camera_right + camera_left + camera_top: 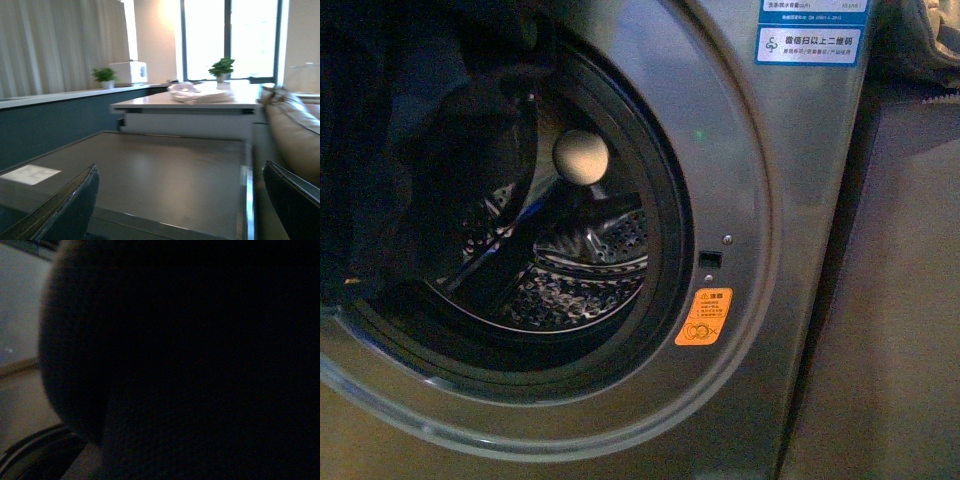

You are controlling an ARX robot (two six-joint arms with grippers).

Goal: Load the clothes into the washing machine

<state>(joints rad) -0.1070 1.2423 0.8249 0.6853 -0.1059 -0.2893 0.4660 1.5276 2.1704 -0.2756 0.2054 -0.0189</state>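
The silver-grey washing machine fills the front view, its round porthole open onto the perforated steel drum. The dark clothes hang in a bulky mass over the left part of the opening, reaching into the drum mouth. My left gripper is shut on the clothes, and the fabric hides it. The left wrist view is dark. In the right wrist view my right gripper is open, its two dark fingers wide apart over a flat grey surface, holding nothing.
An orange warning sticker sits right of the porthole and a blue label above it. A pale round shape shows inside the drum. Pale fabric lies at the top right. The right wrist view shows a white table and a tan sofa.
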